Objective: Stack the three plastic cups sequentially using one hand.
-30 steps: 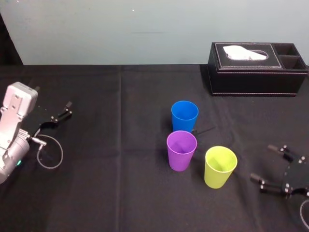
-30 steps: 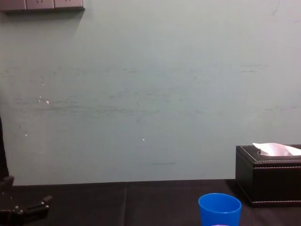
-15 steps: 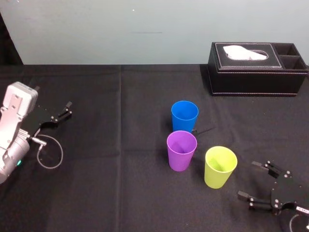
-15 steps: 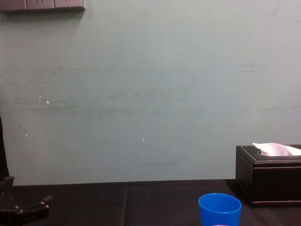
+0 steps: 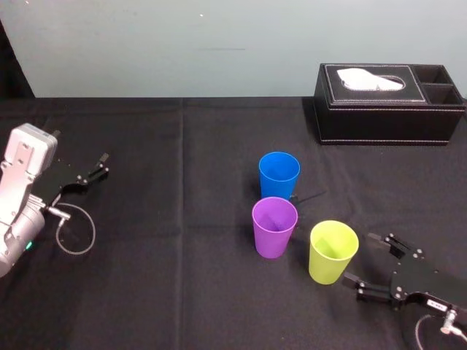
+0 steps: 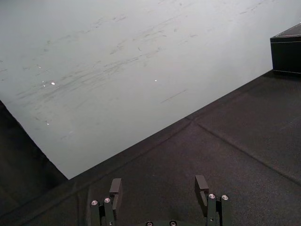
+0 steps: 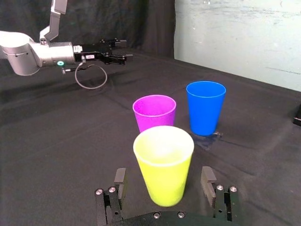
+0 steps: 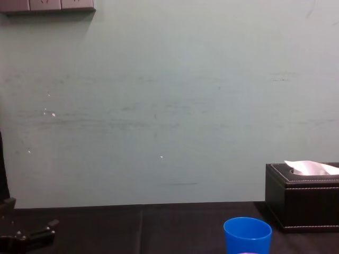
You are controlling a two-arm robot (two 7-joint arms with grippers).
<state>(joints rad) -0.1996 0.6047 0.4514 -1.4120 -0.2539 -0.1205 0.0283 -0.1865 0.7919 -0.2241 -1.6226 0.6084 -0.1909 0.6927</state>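
Three cups stand upright and apart on the black table: a blue cup [image 5: 279,175] farthest back, a purple cup [image 5: 274,227] in front of it, and a yellow-green cup [image 5: 333,251] nearest, to the right. My right gripper [image 5: 370,260] is open, low, just right of the yellow-green cup. In the right wrist view the yellow-green cup [image 7: 163,165] stands between the spread fingers [image 7: 208,181], untouched, with the purple cup [image 7: 154,112] and blue cup [image 7: 205,107] beyond. My left gripper [image 5: 102,165] rests open and empty at the far left.
A black leather tissue box [image 5: 387,106] sits at the back right of the table. A loop of cable [image 5: 75,232] lies beside the left arm. A pale wall rises behind the table's far edge.
My right gripper has slid left from the table's right edge up to the yellow-green cup, staying open. The cups and the left arm have not moved.
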